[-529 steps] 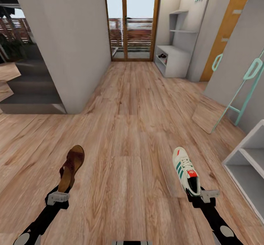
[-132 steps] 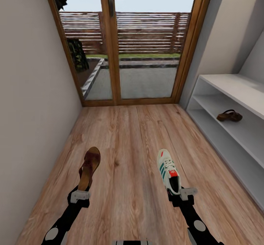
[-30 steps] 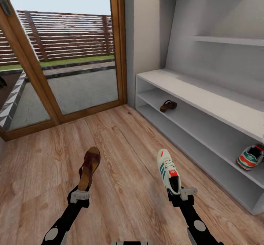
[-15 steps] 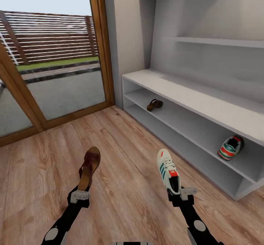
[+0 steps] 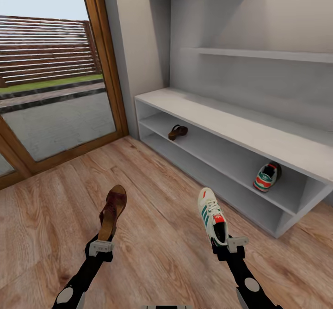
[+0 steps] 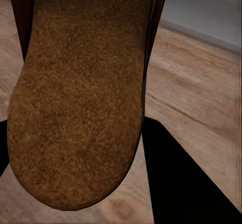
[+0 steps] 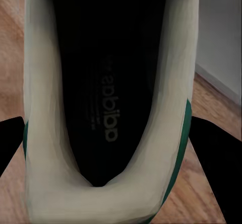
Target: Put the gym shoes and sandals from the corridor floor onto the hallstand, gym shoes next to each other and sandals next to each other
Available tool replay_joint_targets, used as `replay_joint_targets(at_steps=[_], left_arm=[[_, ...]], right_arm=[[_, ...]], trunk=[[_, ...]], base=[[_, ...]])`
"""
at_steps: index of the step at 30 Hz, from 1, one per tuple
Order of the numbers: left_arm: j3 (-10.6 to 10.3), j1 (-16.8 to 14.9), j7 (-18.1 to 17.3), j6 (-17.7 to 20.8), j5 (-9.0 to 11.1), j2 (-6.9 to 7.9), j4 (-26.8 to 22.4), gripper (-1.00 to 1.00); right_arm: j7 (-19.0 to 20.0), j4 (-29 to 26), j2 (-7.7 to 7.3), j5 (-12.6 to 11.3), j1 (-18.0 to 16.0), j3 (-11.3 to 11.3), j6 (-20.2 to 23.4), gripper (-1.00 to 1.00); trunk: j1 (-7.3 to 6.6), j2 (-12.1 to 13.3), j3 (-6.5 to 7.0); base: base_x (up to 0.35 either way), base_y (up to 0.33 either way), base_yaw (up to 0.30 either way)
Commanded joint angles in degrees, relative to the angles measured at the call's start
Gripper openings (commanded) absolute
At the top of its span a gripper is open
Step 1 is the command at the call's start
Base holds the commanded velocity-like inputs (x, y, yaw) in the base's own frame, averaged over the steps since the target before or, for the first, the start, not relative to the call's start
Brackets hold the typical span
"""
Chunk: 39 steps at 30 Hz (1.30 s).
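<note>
Hallstand (image 5: 217,114): right of the glass door (image 5: 51,110)
Its upper tier: sandal (image 5: 177,132) toward the door end, gym shoe (image 5: 267,177) toward the other end, well apart
Held above the floor (image 5: 162,235): second sandal (image 5: 111,212) left, second gym shoe (image 5: 212,215) right

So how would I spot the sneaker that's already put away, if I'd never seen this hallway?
Find the long pale grey hallstand along the wall, right of the glass door. On its upper open shelf, near the end farthest from the door, lies a gym shoe with its green and red heel facing out. The only other thing on that shelf is a small dark brown sandal, at the door end.
</note>
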Motion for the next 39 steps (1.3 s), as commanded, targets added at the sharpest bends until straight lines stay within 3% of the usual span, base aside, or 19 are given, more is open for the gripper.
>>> replay_joint_targets(at_steps=[1,28,39], left_arm=[[0.4,0.0,-0.3,-0.3,-0.7,-0.10,0.0,-1.00],[0.4,0.0,-0.3,-0.3,-0.7,-0.10,0.0,-1.00],[0.4,0.0,-0.3,-0.3,-0.7,-0.10,0.0,-1.00]], right_arm=[[-0.3,0.0,-0.06,0.4,0.0,0.1,-0.1,-1.00],[-0.3,0.0,-0.13,0.2,0.0,0.1,-0.1,-1.00],[-0.3,0.0,-0.19,0.2,0.0,0.1,-0.1,-1.00]], trunk=[[-0.01,0.0,-0.02],[-0.01,0.0,0.74],[-0.01,0.0,0.82]], base=[[0.000,0.000,-0.247],[0.000,0.000,-0.246],[0.000,0.000,-0.130]])
